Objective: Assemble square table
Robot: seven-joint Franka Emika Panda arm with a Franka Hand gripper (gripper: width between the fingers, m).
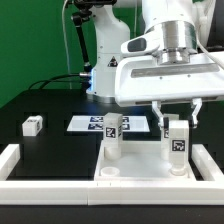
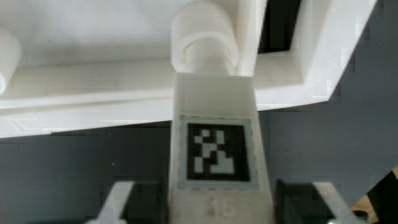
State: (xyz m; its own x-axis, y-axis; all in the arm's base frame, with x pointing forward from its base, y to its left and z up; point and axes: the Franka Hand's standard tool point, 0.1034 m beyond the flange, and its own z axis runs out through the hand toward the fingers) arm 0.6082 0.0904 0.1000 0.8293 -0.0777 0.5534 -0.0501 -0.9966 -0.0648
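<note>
While the gripper straddles the tagged leg standing upright at the exterior view's right of the square table top, which lies on the counter, note that you cannot tell whether its fingers pinch it (a second leg stands upright nearby).

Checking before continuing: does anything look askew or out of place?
Nothing stands out. The first leg and the second leg, under the end effector, stand upright on the square top; a small tagged part sits apart at the exterior view's left.
</note>
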